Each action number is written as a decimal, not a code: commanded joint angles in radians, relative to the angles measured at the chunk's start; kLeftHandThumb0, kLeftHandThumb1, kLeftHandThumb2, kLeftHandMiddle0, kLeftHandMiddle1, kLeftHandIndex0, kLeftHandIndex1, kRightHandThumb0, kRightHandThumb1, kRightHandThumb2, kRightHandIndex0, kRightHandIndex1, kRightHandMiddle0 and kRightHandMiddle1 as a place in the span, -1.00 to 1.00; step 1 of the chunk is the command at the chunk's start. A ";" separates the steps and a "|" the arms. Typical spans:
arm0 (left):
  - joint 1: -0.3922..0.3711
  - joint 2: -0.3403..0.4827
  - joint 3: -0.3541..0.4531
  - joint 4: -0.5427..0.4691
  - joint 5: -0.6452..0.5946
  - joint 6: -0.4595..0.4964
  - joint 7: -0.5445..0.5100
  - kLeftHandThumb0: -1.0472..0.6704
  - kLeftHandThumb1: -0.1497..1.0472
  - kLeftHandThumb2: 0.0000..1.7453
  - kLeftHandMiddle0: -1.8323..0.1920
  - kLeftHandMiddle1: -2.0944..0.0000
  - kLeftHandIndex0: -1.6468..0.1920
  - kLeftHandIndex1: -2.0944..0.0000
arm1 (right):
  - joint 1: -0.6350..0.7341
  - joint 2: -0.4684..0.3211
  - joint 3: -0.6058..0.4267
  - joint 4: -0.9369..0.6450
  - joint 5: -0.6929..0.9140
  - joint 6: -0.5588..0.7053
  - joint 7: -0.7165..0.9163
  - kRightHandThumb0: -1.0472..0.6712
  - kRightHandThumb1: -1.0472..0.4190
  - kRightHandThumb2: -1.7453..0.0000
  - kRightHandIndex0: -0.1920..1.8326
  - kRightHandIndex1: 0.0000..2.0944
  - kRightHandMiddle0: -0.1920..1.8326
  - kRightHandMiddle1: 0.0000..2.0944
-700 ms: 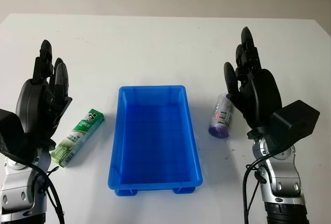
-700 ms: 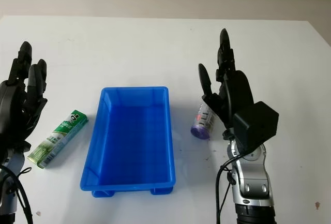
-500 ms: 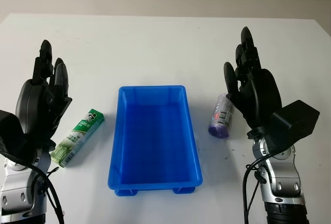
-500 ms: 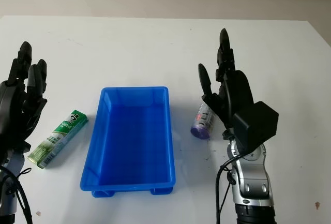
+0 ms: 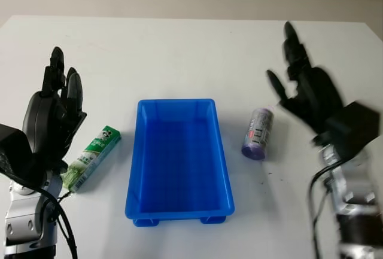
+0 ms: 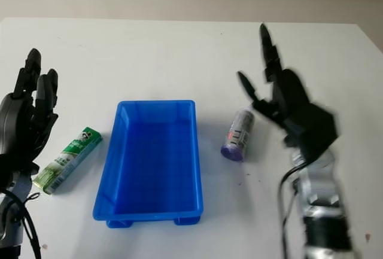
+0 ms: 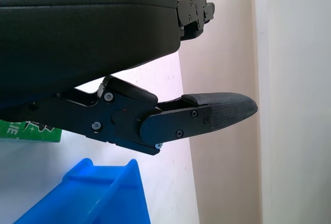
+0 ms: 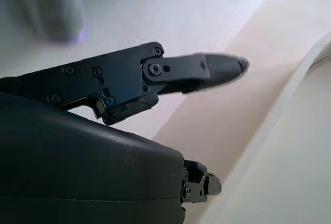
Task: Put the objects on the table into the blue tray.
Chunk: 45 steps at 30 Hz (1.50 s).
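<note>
Beside the purple bottle (image 5: pixel 258 133), right hand (image 5: pixel 311 94) open, empty

Your two head eyes looked down on one table (image 5: pixel 179 55), sharing the tray (image 5: pixel 178 106); each wrist camera sat tight against its own hand's shell.

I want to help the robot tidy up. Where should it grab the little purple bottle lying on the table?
Probably around its middle, coming down from above. The purple bottle lies on its side on the white table, right of the blue tray, so its round body offers two long sides for fingers to close across. The right hand, open and just beyond it, is nearest.
</note>
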 commanded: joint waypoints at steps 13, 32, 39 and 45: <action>0.028 0.013 0.021 -0.027 -0.004 0.000 -0.014 -0.65 1.00 -0.32 0.89 0.95 0.92 0.95 | -0.210 -0.418 0.239 0.031 -0.351 -0.338 0.277 -0.46 -0.61 0.94 -0.25 -0.97 -0.24 -0.90; 0.009 0.013 0.005 -0.016 -0.012 0.021 -0.018 -0.65 1.00 -0.33 0.89 0.94 0.93 0.95 | -0.266 -0.417 0.407 0.313 -0.754 -0.939 -0.093 -0.18 -0.76 0.92 -0.30 -0.95 -0.31 -0.95; 0.016 0.016 -0.007 -0.022 -0.002 0.027 -0.016 -0.66 1.00 -0.31 0.90 0.95 0.94 0.95 | -0.288 -0.371 0.479 0.410 -0.872 -1.012 -0.280 -0.16 -0.93 0.91 -0.26 -0.93 -0.30 -0.94; 0.023 0.028 -0.006 -0.023 0.006 0.022 -0.027 -0.65 1.00 -0.28 0.90 0.95 0.94 0.95 | -0.294 -0.368 0.528 0.442 -0.872 -1.026 -0.265 -0.15 -0.91 0.93 -0.27 -0.93 -0.30 -0.94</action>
